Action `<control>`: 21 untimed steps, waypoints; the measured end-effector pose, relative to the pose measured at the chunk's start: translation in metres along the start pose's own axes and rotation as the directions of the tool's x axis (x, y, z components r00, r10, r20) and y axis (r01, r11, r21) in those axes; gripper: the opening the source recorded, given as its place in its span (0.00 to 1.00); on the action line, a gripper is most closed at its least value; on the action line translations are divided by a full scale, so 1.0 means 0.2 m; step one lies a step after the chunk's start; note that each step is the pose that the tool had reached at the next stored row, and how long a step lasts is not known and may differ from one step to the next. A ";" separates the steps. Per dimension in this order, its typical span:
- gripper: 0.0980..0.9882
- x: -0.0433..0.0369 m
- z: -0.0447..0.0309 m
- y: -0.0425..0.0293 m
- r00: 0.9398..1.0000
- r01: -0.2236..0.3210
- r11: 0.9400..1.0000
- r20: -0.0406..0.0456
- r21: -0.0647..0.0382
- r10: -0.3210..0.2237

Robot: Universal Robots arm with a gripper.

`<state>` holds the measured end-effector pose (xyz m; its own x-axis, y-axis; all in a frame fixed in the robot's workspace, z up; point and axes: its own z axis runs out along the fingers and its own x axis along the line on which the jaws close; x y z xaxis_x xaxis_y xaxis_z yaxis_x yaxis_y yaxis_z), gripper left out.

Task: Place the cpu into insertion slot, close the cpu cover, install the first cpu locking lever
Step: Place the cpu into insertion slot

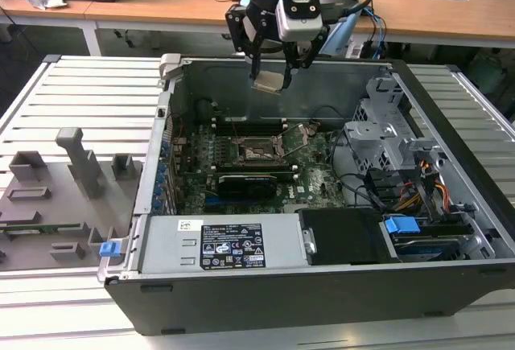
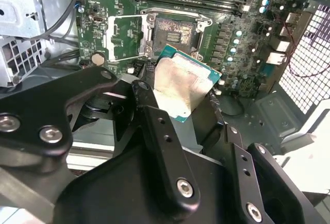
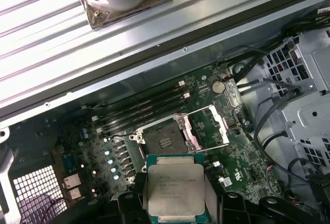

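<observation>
Fingers (image 2: 154, 126) clamp cpu (image 2: 185, 87) | above insertion slot (image 2: 172, 31) | cpu cover (image 2: 109, 38) open

The cpu (image 3: 174, 188) has a pale beige-silver top and a green rim. The motherboard (image 3: 247, 162) is green, its memory slots (image 3: 144, 108) black. The slot (image 3: 164, 140) is black-rimmed around a grey field. The cover (image 3: 221, 126) is silver, the gripper (image 1: 270, 76) black. The table (image 1: 88, 92) is pale grey and ribbed. A clip (image 1: 400, 225) is blue.
</observation>
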<state>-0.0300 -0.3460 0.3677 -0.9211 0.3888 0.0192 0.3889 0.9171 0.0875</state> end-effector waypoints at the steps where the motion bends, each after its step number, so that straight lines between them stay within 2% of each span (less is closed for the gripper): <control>1: 0.48 0.000 0.000 0.000 1.000 -0.008 1.000 0.001 0.000 0.008; 21: 0.48 0.000 0.001 0.000 0.995 -0.103 0.995 0.009 -0.002 0.103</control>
<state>-0.0300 -0.3460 0.3676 -0.8760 0.4819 0.0192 0.4816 0.8720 0.0875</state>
